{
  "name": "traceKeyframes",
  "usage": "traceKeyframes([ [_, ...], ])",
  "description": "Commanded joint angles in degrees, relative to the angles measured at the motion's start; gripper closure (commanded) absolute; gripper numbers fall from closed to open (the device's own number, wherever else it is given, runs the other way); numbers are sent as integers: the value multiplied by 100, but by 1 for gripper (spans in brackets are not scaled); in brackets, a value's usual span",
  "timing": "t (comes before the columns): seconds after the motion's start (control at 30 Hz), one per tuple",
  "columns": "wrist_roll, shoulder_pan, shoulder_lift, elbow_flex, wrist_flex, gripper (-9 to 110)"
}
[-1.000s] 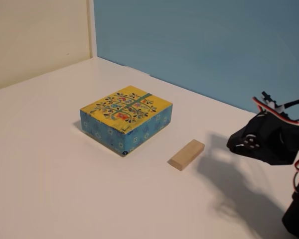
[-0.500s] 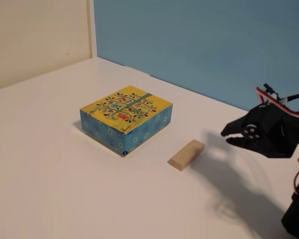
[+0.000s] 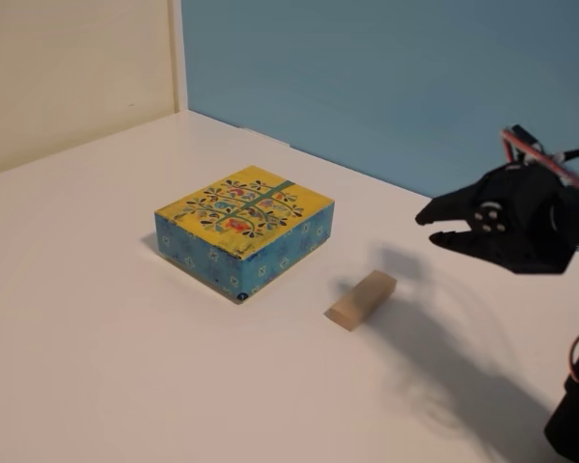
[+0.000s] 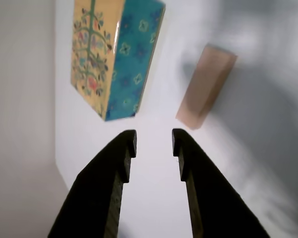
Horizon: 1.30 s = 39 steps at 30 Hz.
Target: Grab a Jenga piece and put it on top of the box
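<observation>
Progress on the task was close to nil, judging from how things lay. Farthest left in the fixed view, the box (image 3: 244,227) sat flat on the white table (image 3: 87,318), its yellow patterned top bare, with nothing resting on it. To its right, near but clearly apart from the box's blue side, the Jenga piece (image 3: 362,299) lay flat on the table, untouched by anything. Farther right again, the gripper (image 3: 427,228) hung in the air, raised above the table and well apart from the block, its black jaws parted by a moderate gap and holding nothing.

The wrist view agreed: the box (image 4: 116,54) appeared upper left, the Jenga piece (image 4: 206,85) upper right, and the gripper (image 4: 154,141) rose from the bottom edge with empty table showing between its tips, neither object between them.

So every step seemed left to do: reaching the block, closing on it, lifting it, carrying it leftward over the box and setting it down on the yellow top.
</observation>
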Motion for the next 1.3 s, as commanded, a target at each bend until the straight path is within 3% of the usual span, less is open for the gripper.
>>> traceKeyframes([
  [0.0, 26, -62, -686, -694, 105, 93],
  [0.43, -369, -536, -2821, -2259, 1380, 87],
  [0.9, -1178, -606, -4157, -2812, 1512, 77],
  [1.27, -1635, -809, -4957, -3067, 1503, 76],
])
